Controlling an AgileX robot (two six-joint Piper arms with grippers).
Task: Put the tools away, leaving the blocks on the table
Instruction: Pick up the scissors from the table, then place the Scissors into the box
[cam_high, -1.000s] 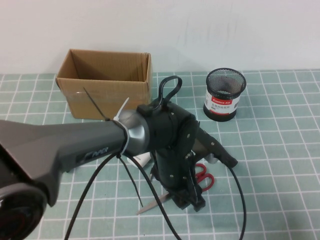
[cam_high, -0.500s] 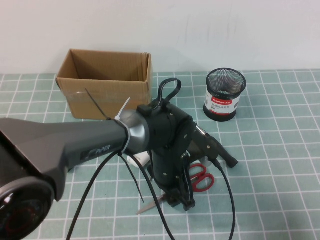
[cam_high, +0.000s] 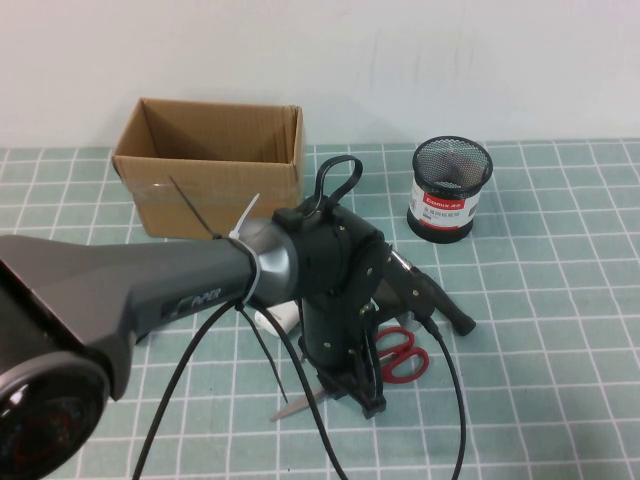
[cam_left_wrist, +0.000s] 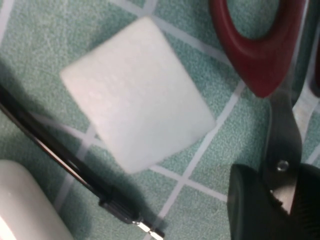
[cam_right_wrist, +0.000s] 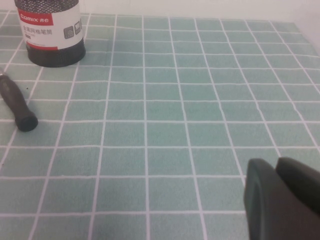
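Red-handled scissors (cam_high: 404, 352) lie on the green grid mat, blades pointing toward the near left. My left gripper (cam_high: 364, 402) points down over the blades just below the pivot. In the left wrist view its fingers (cam_left_wrist: 252, 200) sit on either side of the scissors (cam_left_wrist: 260, 55), closing on the metal near the pivot. A black-handled screwdriver (cam_high: 436, 296) lies just beyond the scissors. A white block (cam_high: 284, 318) lies behind the gripper and shows in the left wrist view (cam_left_wrist: 135, 95). My right gripper (cam_right_wrist: 276, 167) is shut, empty, high over bare mat.
An open cardboard box (cam_high: 212, 165) stands at the back left. A black mesh pen holder (cam_high: 449, 189) stands at the back right. A thin black shaft (cam_left_wrist: 65, 160) and a white rounded object (cam_left_wrist: 20, 207) lie by the block. My left arm's cables hang over the near mat.
My left gripper has shifted left and come down onto the scissors' blades. The scissors have hardly moved.
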